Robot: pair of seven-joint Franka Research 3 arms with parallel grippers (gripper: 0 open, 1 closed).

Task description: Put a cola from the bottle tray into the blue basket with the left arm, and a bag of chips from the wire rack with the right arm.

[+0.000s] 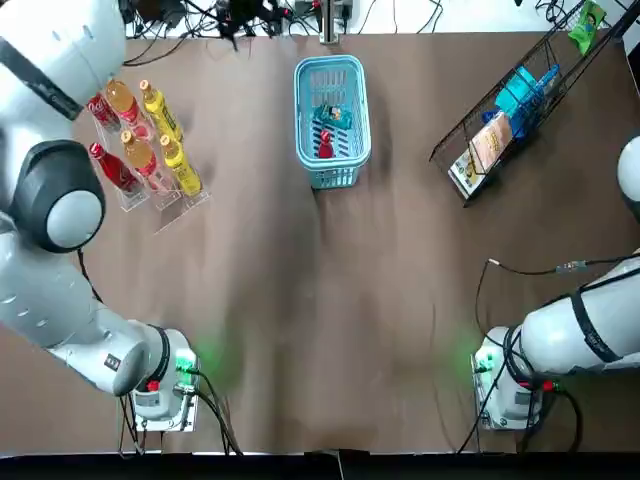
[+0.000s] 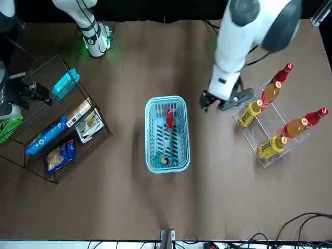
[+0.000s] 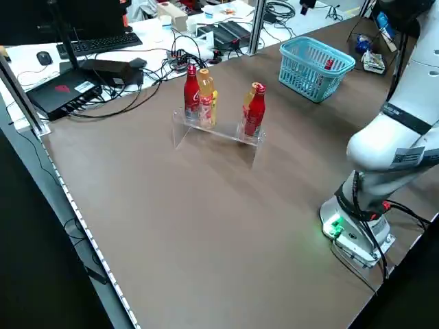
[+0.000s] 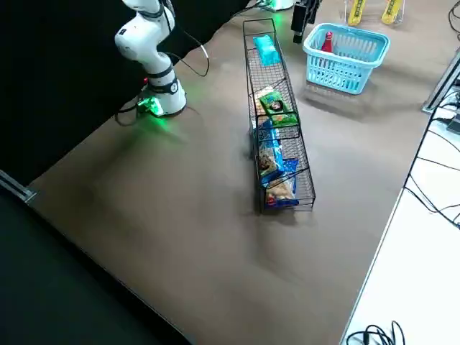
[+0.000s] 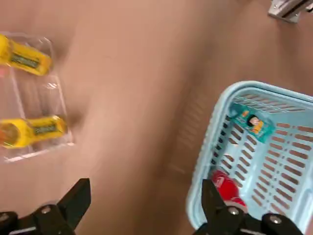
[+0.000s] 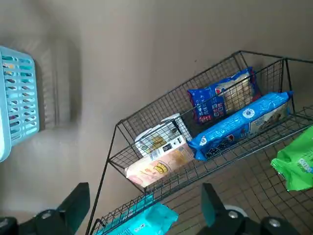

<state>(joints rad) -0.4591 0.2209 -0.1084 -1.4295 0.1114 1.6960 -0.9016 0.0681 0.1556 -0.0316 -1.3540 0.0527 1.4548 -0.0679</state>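
Cola (image 2: 169,119), red and standing upright, was inside the blue basket (image 1: 335,177) together with a small teal bag of chips (image 1: 333,116). The basket stood at the middle of the brown tabletop (image 1: 320,320), toward the edge far from the robot.

The left tool (image 5: 145,188) hung above the tabletop between the basket and the bottle tray (image 1: 170,208), its fingers spread wide with nothing between them. The clear tray, on the robot's left, held six standing bottles: two red colas (image 1: 112,167), two orange drinks (image 1: 140,155) and two yellow bottles (image 1: 180,165).

The right tool (image 6: 144,190) hung over the wire rack (image 4: 267,75) on the robot's right side of the tabletop, likewise wide and empty. In the rack lay a long light-blue bag (image 6: 242,125), a dark blue bag (image 6: 222,100) just beside it, a green bag (image 6: 296,164), a teal bag (image 6: 146,220) and a pale packet with a barcode (image 6: 159,156).
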